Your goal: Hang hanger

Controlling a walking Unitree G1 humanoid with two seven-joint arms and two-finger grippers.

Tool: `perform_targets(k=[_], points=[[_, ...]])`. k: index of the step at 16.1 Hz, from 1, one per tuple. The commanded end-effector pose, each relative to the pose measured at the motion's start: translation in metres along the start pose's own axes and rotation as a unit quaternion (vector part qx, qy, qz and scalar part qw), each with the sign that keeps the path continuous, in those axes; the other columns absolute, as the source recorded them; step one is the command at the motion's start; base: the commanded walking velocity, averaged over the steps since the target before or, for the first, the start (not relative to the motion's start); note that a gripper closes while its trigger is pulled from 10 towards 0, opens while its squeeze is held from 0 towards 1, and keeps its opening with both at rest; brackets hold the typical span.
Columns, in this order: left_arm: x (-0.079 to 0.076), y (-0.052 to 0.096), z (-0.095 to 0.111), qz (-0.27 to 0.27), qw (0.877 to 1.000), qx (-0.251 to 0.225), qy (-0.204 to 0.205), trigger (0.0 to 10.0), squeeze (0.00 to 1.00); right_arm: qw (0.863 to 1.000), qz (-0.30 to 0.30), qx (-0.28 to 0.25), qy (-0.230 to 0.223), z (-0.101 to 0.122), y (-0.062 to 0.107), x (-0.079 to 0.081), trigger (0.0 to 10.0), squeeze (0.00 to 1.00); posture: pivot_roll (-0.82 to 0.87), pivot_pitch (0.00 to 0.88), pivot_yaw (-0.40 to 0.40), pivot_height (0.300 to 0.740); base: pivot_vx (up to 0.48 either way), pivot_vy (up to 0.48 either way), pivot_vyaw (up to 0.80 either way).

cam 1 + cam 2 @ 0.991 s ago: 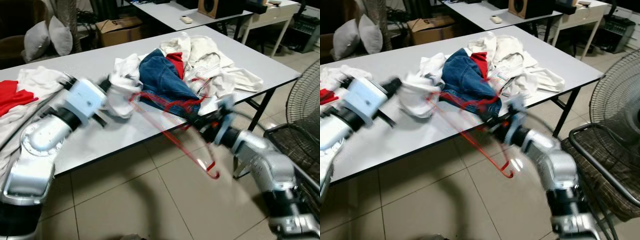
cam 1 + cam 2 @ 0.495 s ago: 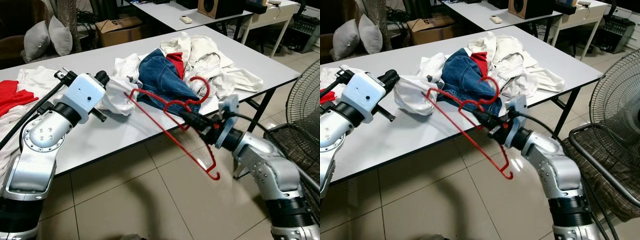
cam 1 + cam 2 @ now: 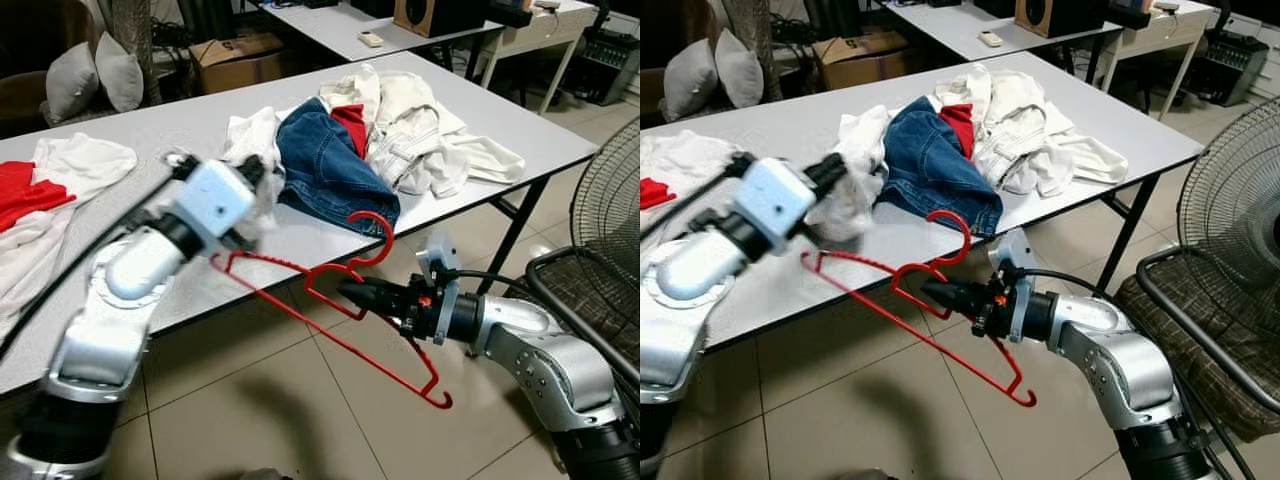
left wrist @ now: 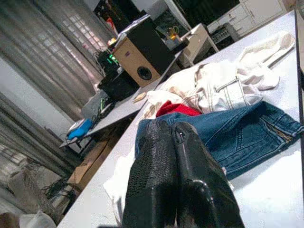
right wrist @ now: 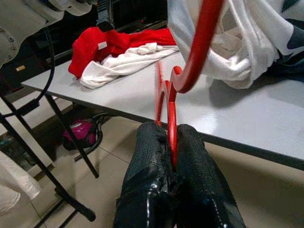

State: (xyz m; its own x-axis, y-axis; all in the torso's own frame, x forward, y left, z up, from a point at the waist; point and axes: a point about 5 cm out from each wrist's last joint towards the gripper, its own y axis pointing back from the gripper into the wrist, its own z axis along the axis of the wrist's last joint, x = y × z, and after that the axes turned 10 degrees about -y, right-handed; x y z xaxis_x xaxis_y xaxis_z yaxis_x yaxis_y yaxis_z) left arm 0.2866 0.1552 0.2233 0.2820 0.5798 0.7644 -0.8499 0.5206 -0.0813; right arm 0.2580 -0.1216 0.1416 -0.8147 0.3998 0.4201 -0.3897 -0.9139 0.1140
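Observation:
A red wire hanger [image 5: 197, 47] hangs in the air in front of the table edge, its hook [image 3: 388, 235] turned up towards the clothes pile. My right gripper [image 3: 350, 293] is shut on the hanger's neck just below the hook, out over the floor and about level with the tabletop. My left gripper [image 3: 255, 172] is over the table beside a white garment [image 3: 250, 135] and the blue jeans [image 3: 325, 165]. It is blurred in the eye views. In the left wrist view its fingers [image 4: 190, 180] are pressed together with nothing seen between them.
The grey table [image 3: 150, 125] carries a heap of white clothes [image 3: 430, 130] at the right and red and white clothes [image 3: 30, 185] at the left. A standing fan [image 3: 610, 200] and a chair [image 3: 590, 290] are close on my right. Tiled floor lies under the hanger.
My right gripper has drawn the hanger down and back from the clothes pile, off the table edge. My left arm has swung right towards the jeans, and the white cloth no longer stretches from it.

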Motion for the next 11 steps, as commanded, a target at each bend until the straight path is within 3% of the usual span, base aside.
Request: perform_targets(k=[1,4,9,11], points=[[0.005,-0.001,-0.001,0.012,1.0,0.007,-0.018,0.0,0.0,1.0,0.003,-0.017,0.005,0.008,0.006,0.004,10.0,0.0,-0.08,0.0,0.049,0.74,0.0,0.0,0.0],[0.009,-0.001,-0.006,0.017,0.999,0.022,-0.031,0.0,0.0,1.0,-0.013,-0.011,0.011,0.007,0.018,0.004,10.0,0.0,-0.08,0.0,0.053,0.74,0.0,0.0,0.0],[0.018,0.002,-0.018,0.032,0.997,0.052,-0.049,0.0,0.0,0.999,-0.034,-0.015,0.03,0.02,0.057,0.011,10.0,0.0,-0.09,0.0,0.054,0.74,0.0,0.0,0.0],[0.018,0.002,-0.019,0.031,0.997,0.054,-0.049,0.0,0.0,0.998,-0.038,-0.02,0.04,0.022,0.06,0.012,10.0,0.0,-0.09,0.0,0.055,0.74,0.0,0.0,0.0]])
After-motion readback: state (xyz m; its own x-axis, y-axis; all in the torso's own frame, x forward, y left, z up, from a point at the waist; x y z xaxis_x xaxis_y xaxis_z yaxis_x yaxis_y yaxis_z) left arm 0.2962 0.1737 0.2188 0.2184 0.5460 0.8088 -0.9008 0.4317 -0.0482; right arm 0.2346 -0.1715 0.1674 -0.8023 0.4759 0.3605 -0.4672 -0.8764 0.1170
